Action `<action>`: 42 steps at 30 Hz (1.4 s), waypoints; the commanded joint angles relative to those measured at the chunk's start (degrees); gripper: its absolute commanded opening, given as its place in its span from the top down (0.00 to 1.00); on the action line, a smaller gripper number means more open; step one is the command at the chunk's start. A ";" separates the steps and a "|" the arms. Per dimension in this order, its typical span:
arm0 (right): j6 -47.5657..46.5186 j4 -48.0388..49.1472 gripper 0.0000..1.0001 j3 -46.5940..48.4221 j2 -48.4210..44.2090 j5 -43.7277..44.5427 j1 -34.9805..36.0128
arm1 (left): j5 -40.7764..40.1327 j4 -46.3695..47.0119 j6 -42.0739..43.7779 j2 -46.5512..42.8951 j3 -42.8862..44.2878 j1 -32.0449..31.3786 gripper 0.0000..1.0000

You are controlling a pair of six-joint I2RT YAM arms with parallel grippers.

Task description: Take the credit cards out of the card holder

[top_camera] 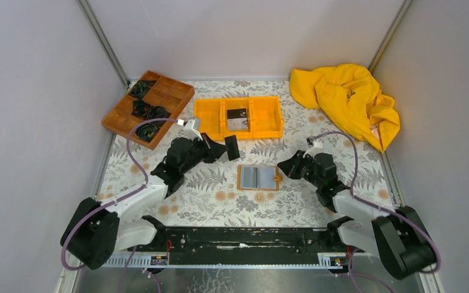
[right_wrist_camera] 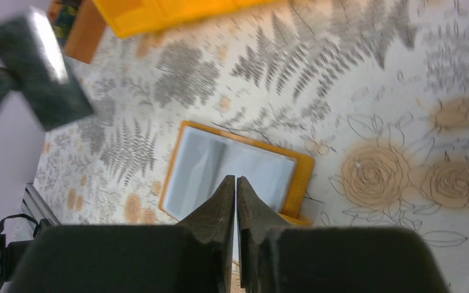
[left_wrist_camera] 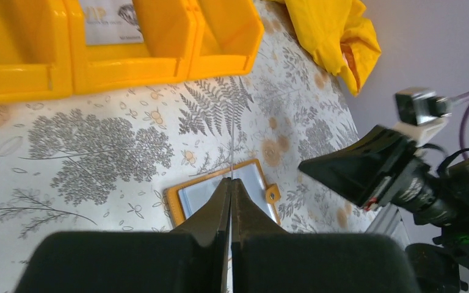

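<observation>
Grey walls closed in a surface (top_camera: pixel 220 204) covered with a floral cloth. At its centre we saw the card holder (top_camera: pixel 258 177) lying open and flat, grey-blue pockets up, its snap tab pointing right.

The left claw (top_camera: pixel 225 149) was pinching a black card (top_camera: pixel 232 147) by one edge. It held the card upright above the cloth, just far-left of the holder and clear of it. From the left wrist, we saw the fingers pressed onto the card's thin edge.

The right claw (top_camera: pixel 283 165) hung just right of the holder, near the tab. Its fingers (right_wrist_camera: pixel 220 201) were drawn almost together with only a thin slit between them. We saw nothing in that slit.

Beyond the holder stood an orange three-compartment bin (top_camera: pixel 269 116), with a pale card (top_camera: pixel 237 119) lying in its middle compartment. A wooden divided tray (top_camera: pixel 119 119) sat at the far left with dark items in some cells. A crumpled yellow cloth (top_camera: pixel 348 97) lay at the far right.
</observation>
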 commanded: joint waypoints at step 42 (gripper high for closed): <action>8.68 38.86 0.59 0.03 12.09 -34.18 1.84 | 36.46 68.60 -19.26 30.81 -7.43 1.78 1.00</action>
